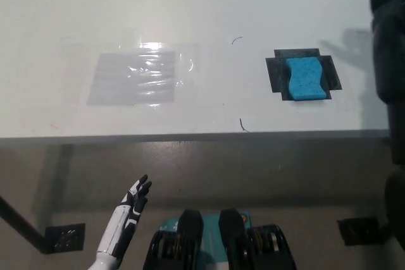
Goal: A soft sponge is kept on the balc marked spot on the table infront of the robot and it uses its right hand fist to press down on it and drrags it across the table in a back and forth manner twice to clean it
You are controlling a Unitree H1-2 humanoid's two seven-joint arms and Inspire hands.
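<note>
Right hand itself we can't make out, only black arm point(387, 42) at right edge. Sponge point(306, 79) sits on black mark point(276, 74), far right. Left hand point(138, 195) idle w/ fingers spread, near-left. Risk: off-centre press flips sponge.

Blue sponge point(307, 79) flat on black mark point(276, 74)

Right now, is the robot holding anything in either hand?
No. The blue sponge lies untouched on its black mark. The white left hand hangs open below the table edge; the right hand is out of view.
</note>
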